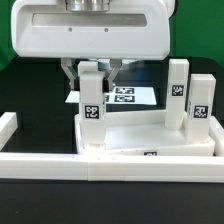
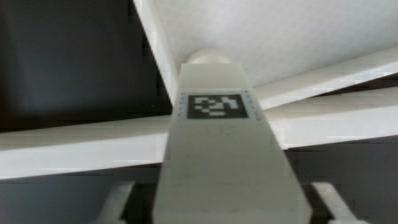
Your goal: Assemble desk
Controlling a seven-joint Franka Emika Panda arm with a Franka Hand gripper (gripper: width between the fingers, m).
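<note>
In the exterior view, the gripper (image 1: 92, 70) is grasping 1 upright tagged leg (image 1: 91, 103) at the desk top's (image 1: 130, 134) near corner on the exterior view's left, while 2 other legs (image 1: 178, 93) (image 1: 201, 106) are standing on the desk top's opposite side, and the marker board (image 1: 126, 96) is lying behind it. In the wrist view, the grasped leg (image 2: 217, 130) is running away from the camera toward the desk top's rim (image 2: 107, 150), its tag facing up.

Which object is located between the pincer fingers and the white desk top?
In the exterior view, a short white square tagged plastic leg stands between the pincer and the white rectangular plastic desk top.
</note>
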